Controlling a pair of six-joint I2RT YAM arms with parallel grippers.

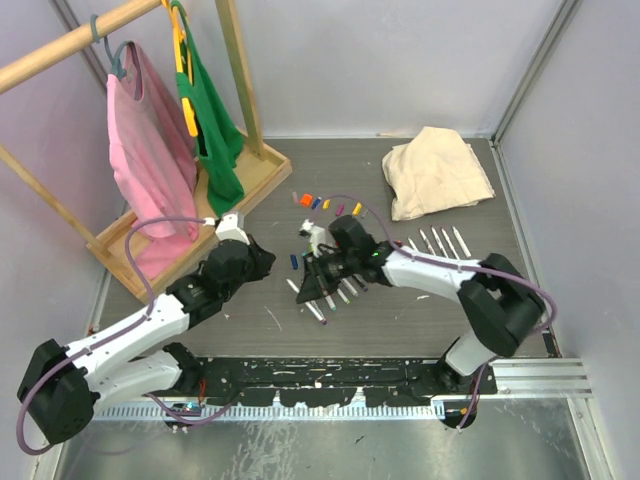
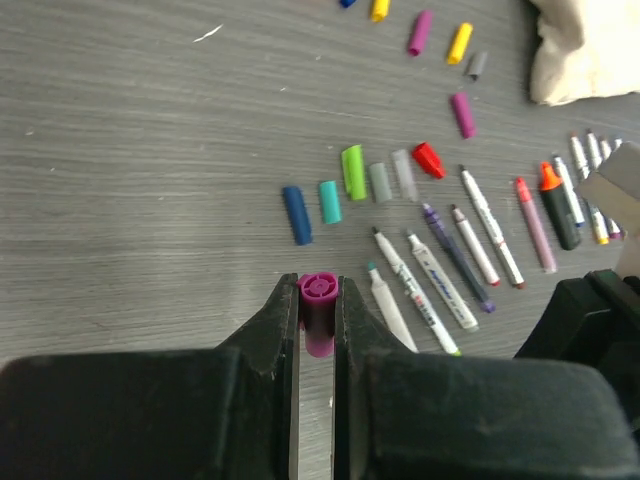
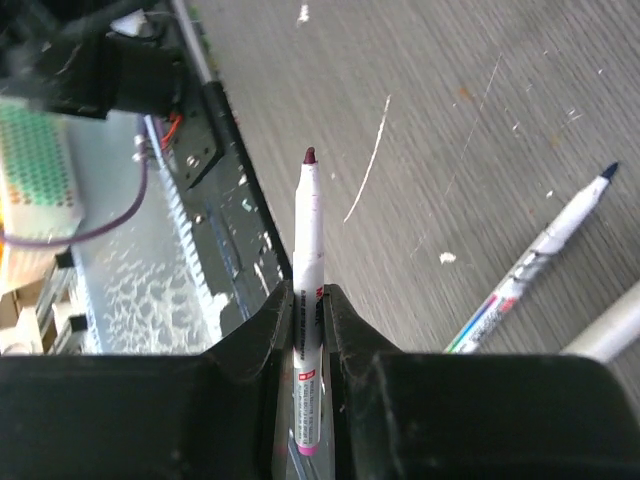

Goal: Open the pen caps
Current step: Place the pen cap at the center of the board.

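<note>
Pinches a magenta cap point(image 2: 318, 300) in the left claw point(image 2: 318, 312), pressed together on its sides. Clamps a bare pen point(image 3: 308, 230) in the right claw point(image 3: 308, 300), tip out, apparently dark red. Counts as a finished pull. Lower the cap onto bare table point(image 2: 150, 150) left of the loose caps point(image 2: 340, 195) before spreading. Lay the pen beside the uncapped row point(image 2: 440, 275), not across it. Keep clear of the rack point(image 1: 190, 215) at left and the cloth point(image 1: 435, 170) beyond; more room toward the bases.

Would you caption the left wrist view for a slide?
Left gripper pinching a purple cap; loose caps and uncapped pens beyond.
</note>
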